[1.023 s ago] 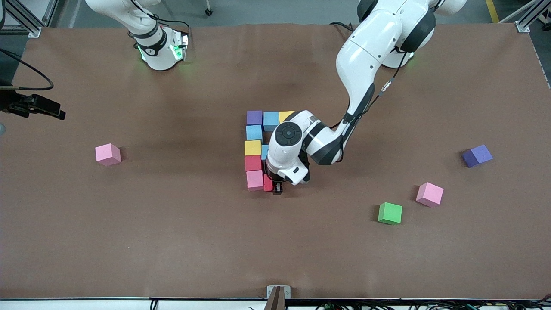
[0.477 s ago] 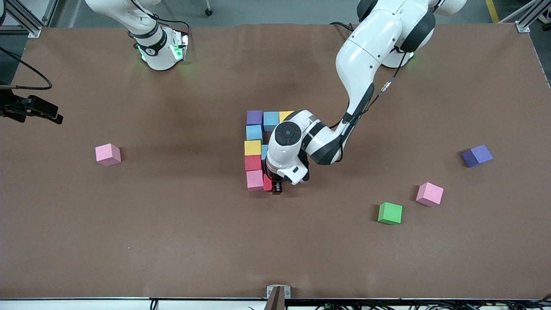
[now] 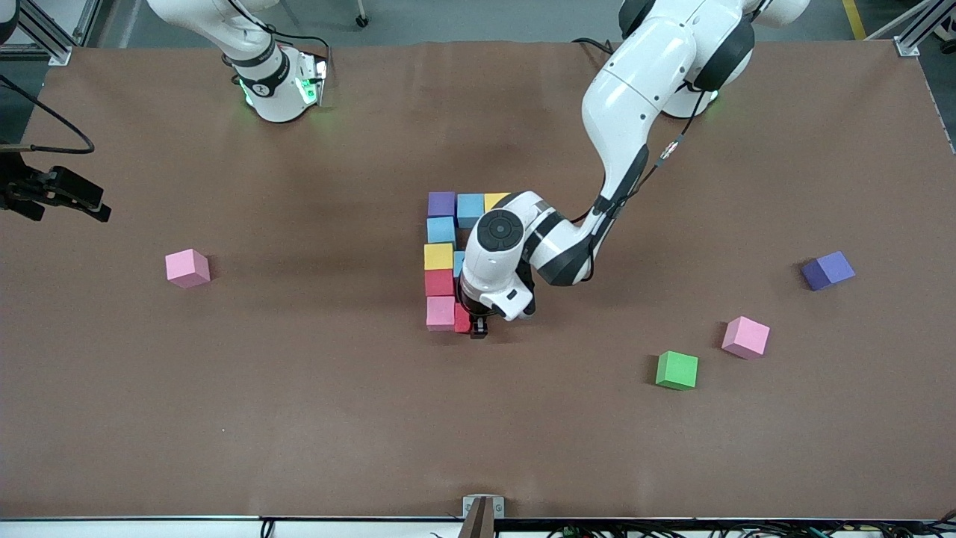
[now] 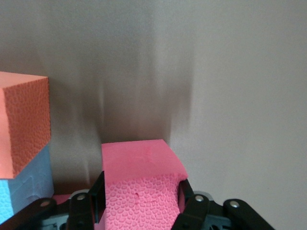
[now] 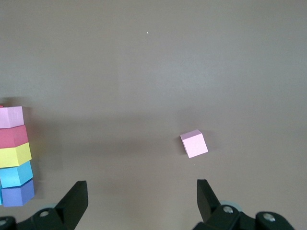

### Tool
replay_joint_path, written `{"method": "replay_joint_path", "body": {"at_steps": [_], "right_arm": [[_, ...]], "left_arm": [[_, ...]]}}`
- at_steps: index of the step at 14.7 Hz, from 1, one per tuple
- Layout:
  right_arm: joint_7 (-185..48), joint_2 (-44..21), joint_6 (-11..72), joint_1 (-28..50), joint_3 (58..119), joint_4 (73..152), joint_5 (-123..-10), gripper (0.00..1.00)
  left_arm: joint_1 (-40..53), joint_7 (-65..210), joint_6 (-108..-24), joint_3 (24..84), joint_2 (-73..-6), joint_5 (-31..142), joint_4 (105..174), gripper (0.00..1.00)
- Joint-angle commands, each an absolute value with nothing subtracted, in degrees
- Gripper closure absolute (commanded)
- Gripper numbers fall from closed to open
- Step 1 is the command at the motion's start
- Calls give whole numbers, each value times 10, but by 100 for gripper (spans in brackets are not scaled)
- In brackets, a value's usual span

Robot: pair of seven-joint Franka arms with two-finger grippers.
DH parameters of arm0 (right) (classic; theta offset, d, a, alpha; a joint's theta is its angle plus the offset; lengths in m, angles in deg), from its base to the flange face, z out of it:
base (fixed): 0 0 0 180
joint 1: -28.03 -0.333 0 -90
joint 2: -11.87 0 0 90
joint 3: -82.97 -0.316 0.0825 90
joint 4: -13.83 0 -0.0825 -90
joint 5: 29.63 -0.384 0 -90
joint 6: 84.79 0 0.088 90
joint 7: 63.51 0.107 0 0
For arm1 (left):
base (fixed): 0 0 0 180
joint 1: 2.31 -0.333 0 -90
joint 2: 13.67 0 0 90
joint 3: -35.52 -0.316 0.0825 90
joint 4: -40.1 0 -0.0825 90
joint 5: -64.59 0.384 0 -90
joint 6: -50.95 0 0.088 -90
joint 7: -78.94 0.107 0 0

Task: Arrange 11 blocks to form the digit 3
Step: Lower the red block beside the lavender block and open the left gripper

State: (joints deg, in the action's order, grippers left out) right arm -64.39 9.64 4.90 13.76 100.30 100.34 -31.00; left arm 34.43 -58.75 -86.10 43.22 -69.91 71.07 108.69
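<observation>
Mid-table stands the part-built digit 3 of blocks. Its farthest row is purple (image 3: 441,203), light blue (image 3: 470,209) and yellow (image 3: 494,200). A column runs nearer the camera: light blue (image 3: 441,229), yellow (image 3: 438,256), red (image 3: 439,282), pink (image 3: 441,312). Another light blue block (image 3: 458,263) peeks from under the left wrist. My left gripper (image 3: 470,323) is shut on a red block (image 4: 141,187), low beside the pink one. Orange (image 4: 21,120) and light blue (image 4: 24,184) blocks show in the left wrist view. My right gripper (image 5: 142,201) is open and holds nothing.
Loose blocks lie around: pink (image 3: 187,267) toward the right arm's end, and green (image 3: 677,370), pink (image 3: 745,337) and purple (image 3: 827,270) toward the left arm's end. The right gripper (image 3: 56,194) waits over the table's edge at the right arm's end.
The right gripper has drifted slightly over the table's edge. The left gripper and its red block have barely shifted beside the pink block.
</observation>
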Motion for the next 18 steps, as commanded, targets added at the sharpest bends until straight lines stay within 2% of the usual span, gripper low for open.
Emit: {"method": "replay_joint_path", "body": {"at_steps": [1,3,4,5,6,7,8,11,18], "right_arm": [[-647,106,56,133,1003,1009,-306,0],[-647,106,56,130,1003,1008,-306,0],[-647,106,56,130,1003,1008,-306,0],[-646,106,56,130,1003,1008,-306,0],[-646,106,56,130,1003,1008,-307,0],[-646,106,56,130,1003,1007,-307,0],[-646,106,55,130,1003,1007,-308,0],[-646,106,55,130,1003,1007,-308,0],[-647,106,55,130,1003,1007,-308,0]], "left_arm": [[350,-600,-871,427,-701,721,1086,87],[350,-598,-871,427,-701,721,1087,86],[350,-598,-871,427,-702,721,1089,82],[349,-598,-871,427,-702,721,1090,72],[349,-598,-871,427,-702,721,1091,52],[350,-596,-871,427,-702,722,1091,20],[351,-595,-870,426,-700,724,1091,0],[350,-596,-857,426,-677,724,1090,0],[336,-554,-706,433,-556,722,1090,0]]}}
